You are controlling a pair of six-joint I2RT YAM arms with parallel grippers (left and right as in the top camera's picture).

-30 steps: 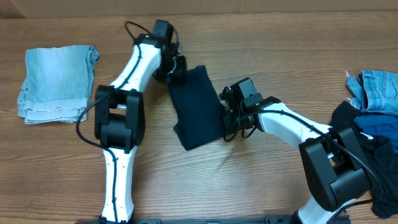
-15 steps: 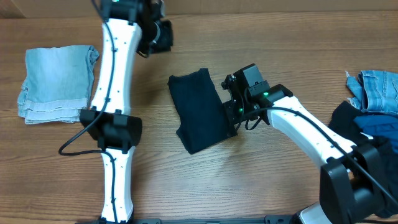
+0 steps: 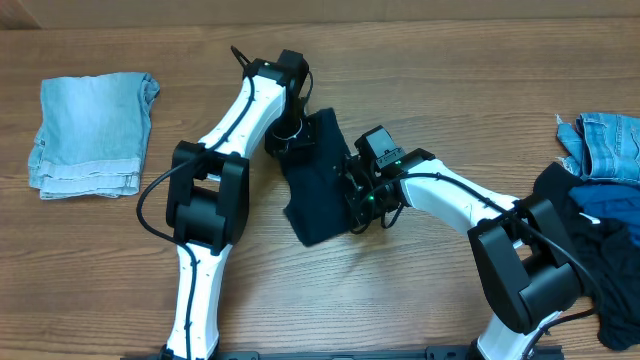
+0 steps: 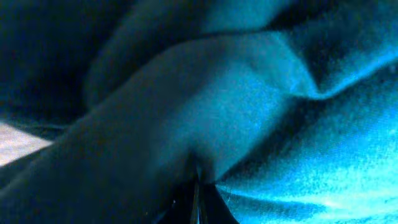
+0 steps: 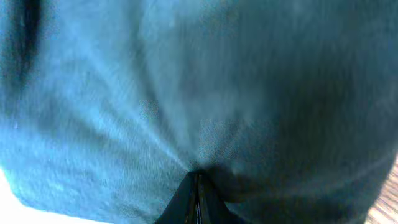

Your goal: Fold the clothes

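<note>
A: Where is the dark navy fabric garment (image 3: 322,190)?
B: In the middle of the wooden table (image 3: 430,300), part-folded into a slanted rectangle. The folded light-blue denim (image 3: 95,135) lies well apart on the left.
A: Which step?
B: Probably another fold. The left gripper (image 3: 287,137) pinches its far corner and the right gripper (image 3: 358,197) its right edge, both clamped on cloth. Next they need to lift evenly, together.
A: Poses?
B: Both arms reach inward, wrists down.

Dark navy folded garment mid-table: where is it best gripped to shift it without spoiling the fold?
Pinch the dark navy folded fabric garment at two edges at once: its far left corner from the left, its right edge from the right. It lies flat and limp, so one pinch would likely let it unfold.
</note>
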